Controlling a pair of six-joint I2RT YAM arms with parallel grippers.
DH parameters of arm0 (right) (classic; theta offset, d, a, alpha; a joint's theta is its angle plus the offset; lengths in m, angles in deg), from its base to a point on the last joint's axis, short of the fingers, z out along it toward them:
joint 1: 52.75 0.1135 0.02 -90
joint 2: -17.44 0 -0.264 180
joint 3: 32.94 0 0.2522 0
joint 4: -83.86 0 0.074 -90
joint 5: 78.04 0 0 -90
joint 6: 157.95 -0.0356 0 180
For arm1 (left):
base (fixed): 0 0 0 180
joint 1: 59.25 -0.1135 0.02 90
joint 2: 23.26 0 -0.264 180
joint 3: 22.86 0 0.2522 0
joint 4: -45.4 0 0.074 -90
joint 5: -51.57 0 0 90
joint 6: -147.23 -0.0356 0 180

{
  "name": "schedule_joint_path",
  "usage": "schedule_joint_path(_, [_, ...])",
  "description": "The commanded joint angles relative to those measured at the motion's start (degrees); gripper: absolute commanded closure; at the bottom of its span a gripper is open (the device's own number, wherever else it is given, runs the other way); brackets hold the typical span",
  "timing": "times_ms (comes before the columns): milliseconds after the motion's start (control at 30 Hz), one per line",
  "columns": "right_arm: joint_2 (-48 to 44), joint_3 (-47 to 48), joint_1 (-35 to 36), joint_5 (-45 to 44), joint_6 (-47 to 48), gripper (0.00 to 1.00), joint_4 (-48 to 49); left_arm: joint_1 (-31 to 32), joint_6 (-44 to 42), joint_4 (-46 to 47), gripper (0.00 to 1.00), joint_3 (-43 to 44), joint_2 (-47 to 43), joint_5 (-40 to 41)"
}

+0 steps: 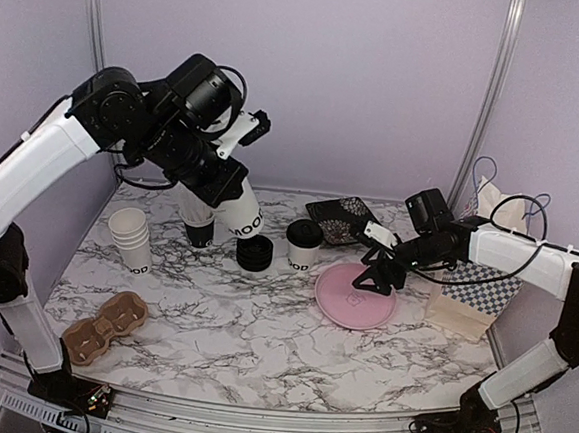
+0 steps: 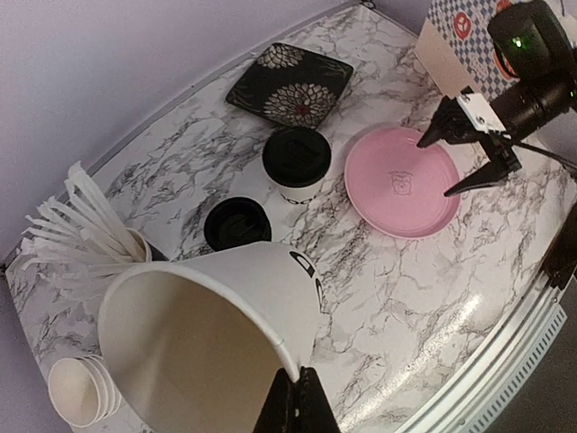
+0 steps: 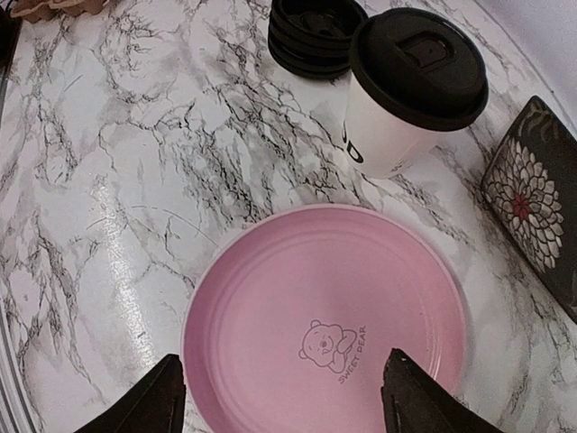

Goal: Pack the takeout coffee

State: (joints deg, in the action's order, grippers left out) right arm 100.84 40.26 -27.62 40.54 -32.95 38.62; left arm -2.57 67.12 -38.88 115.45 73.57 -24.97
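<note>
Marbled desk (image 1: 260, 335) under lilac walls carries a stack of white cups (image 1: 132, 239) and a cardboard cup carrier (image 1: 105, 327) on the left, a black floral tray (image 1: 344, 219) far back and a checkered bag (image 1: 473, 301) on the right. The lidded coffee cup (image 1: 303, 246) stands upright just right of a stack of black lids (image 1: 255, 253), beside the far-left rim of a pink plate (image 1: 348, 306) — over that plate hovers the right end effector (image 1: 377, 277), spread wide and holding nothing. The left end effector (image 2: 290, 397), raised left of the lidded coffee cup, is clamped on the rim of a tilted empty paper cup (image 2: 207, 334).
</note>
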Motion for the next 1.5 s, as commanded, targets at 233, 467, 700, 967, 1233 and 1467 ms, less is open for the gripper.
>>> schedule_joint_path(233, [0.3,1.2,-0.6,-8.7,-3.1,0.27,5.2,12.5,-9.6,1.2,1.0,-9.8,12.7,-2.2])
schedule_joint_path(467, [1.1,0.6,-0.6,-9.3,-3.7,0.26,6.5,15.8,-11.9,5.2,1.0,-10.2,18.8,-0.4])
schedule_joint_path(700, [1.4,0.5,-0.6,-9.5,-3.1,0.26,6.4,15.9,-12.1,12.1,1.0,-16.6,18.2,-1.4])
schedule_joint_path(967, [2.3,0.7,-0.6,-9.0,-2.5,0.26,5.7,15.9,-11.5,14.7,0.98,-18.8,19.3,-1.1])
schedule_joint_path(1233, [2.6,0.8,-0.6,-8.5,-2.1,0.27,5.3,15.9,-12.2,14.8,0.85,-19.8,18.8,-2.0])
schedule_joint_path(1467, [2.1,0.9,-0.6,-7.3,-2.0,0.27,4.9,15.2,-10.5,14.2,0.57,-13.7,12.4,-1.1])
